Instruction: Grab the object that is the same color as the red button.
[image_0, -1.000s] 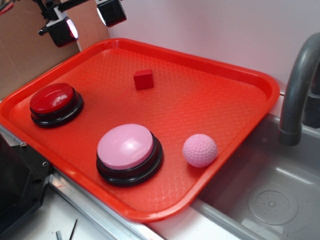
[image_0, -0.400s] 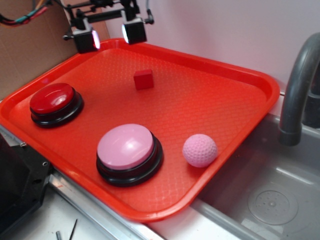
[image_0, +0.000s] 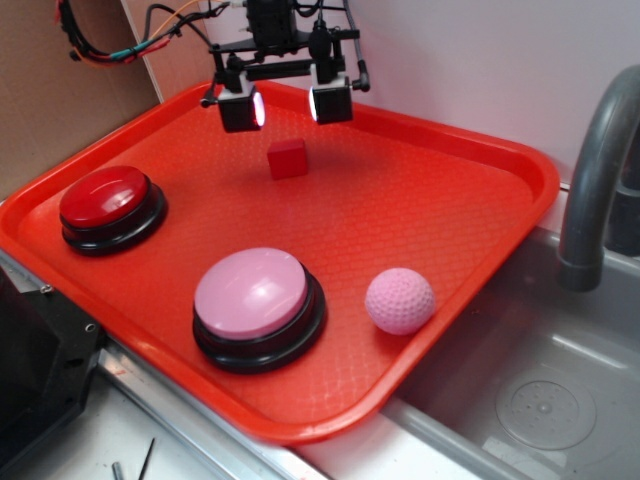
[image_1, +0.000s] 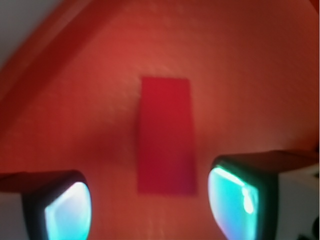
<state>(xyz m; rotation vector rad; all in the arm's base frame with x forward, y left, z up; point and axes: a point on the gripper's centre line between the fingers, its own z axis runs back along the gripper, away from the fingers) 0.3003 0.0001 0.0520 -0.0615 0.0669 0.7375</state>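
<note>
- Over the far part of the red tray (image_0: 480, 190), I see my gripper (image_0: 286, 105) hanging with its two fingers spread wide, nothing held between them.
- Just below and slightly nearer than the fingertips sits the red cube (image_0: 288, 159), resting flat on the tray and not touched by either finger.
- From the wrist view, the cube (image_1: 166, 142) shows blurred, lying between the left pad (image_1: 67, 212) and the right pad (image_1: 232, 200), with clear space on both sides.
- At the tray's left side stands the red button (image_0: 105, 200), well apart from the cube.
- Nearer to me is the pink button (image_0: 255, 298), and just right of it the pink dimpled ball (image_0: 400, 300).
- Off the tray's right edge I can see a grey faucet (image_0: 595, 180) above a sink (image_0: 540, 400).
</note>
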